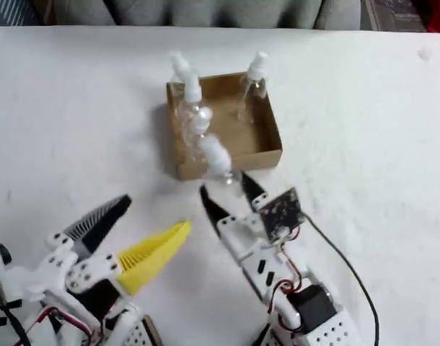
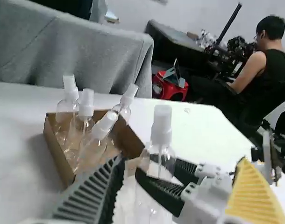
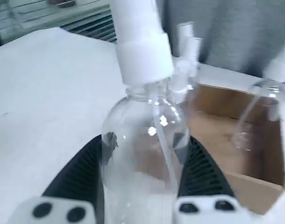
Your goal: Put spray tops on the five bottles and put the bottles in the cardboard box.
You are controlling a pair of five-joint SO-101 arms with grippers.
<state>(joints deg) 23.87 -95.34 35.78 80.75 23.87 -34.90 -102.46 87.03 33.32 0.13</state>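
right hand: we've got it clamped on a clear bottle, one black finger on each side of the body

held bottle: roughly upright, right up against the near wall of the cardboard box; we can't tell whether it's over the rim or just outside it

spray top: white, sitting on the held bottle's neck

cardboard box: open and shallow, in the middle of the counter, just beyond the right hand

boxed bottles: we count four inside, all with white tops; three run along the box's left wall and one stands in the far right corner; in the left wrist view, one of them leans over

left hand: spread wide with nothing in it, yellow finger and ribbed black finger apart, over the counter on the near left, clear of the box
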